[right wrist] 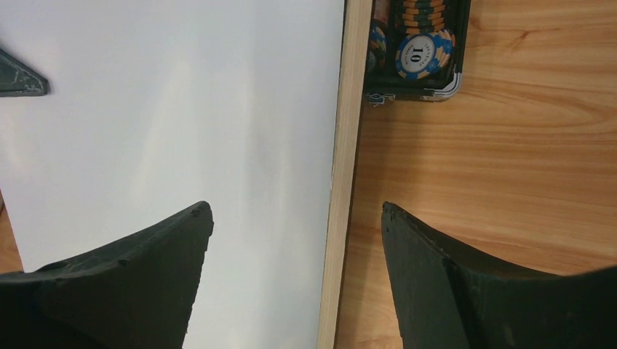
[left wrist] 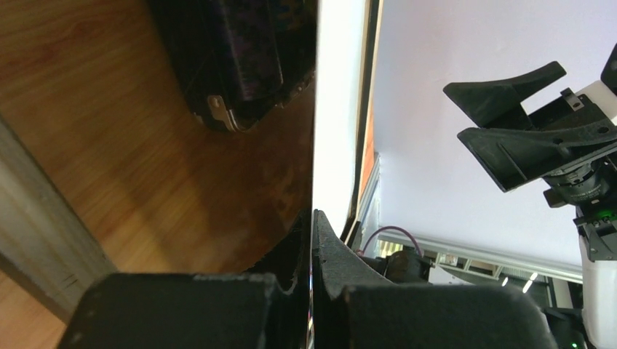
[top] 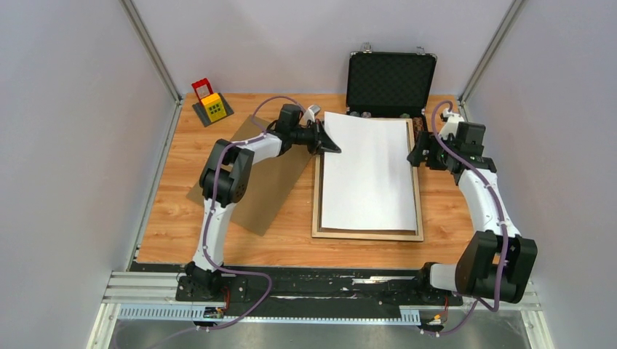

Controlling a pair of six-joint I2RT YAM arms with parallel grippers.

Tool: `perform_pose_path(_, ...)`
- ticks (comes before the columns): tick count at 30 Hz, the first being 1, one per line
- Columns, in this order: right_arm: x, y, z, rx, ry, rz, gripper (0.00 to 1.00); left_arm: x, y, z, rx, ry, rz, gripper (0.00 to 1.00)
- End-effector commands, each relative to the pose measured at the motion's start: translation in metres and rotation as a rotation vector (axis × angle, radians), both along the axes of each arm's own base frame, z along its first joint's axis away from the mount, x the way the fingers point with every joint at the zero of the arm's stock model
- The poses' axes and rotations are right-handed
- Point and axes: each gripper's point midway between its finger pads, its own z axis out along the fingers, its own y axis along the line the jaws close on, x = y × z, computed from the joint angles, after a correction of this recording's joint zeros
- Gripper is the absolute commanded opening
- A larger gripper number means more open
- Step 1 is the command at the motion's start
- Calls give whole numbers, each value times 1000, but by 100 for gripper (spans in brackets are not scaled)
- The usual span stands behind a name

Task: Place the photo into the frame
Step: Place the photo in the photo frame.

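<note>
Left pincer (left wrist: 313, 222) clamped on the photo's left edge — print laid over the frame, not yet seated.

Its fingers are pressed together on the thin edge of the photo (top: 369, 174), holding that side a little above the frame (top: 367, 235). The print lies white back up and glossy face down, and its near end appears to rest inside the pale-wood rails. The right pincer (right wrist: 295, 209) hangs with fingers apart astride the frame's right rail, gripping nothing. An open chip case (top: 391, 81) stands just past the frame's far end, and a brown backing board (top: 269, 182) lies on the worktop (top: 291, 243) to the left. By my reading the task is well along — what remains is lowering the raised side inside the rails, letting go, and perhaps pressing the print flat.
</note>
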Motion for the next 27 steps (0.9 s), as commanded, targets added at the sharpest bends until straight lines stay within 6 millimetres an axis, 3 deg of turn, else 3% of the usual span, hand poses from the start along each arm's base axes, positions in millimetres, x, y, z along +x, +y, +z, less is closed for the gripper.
perform_pose_path(1, 3, 1, 7, 71, -33, 13, 83, 5, -10, 16, -22, -66, -10, 0)
perform_pose_path(27, 2, 4, -6, 103, 0, 31, 81, -6, -14, 3, 26, -53, -33, 0)
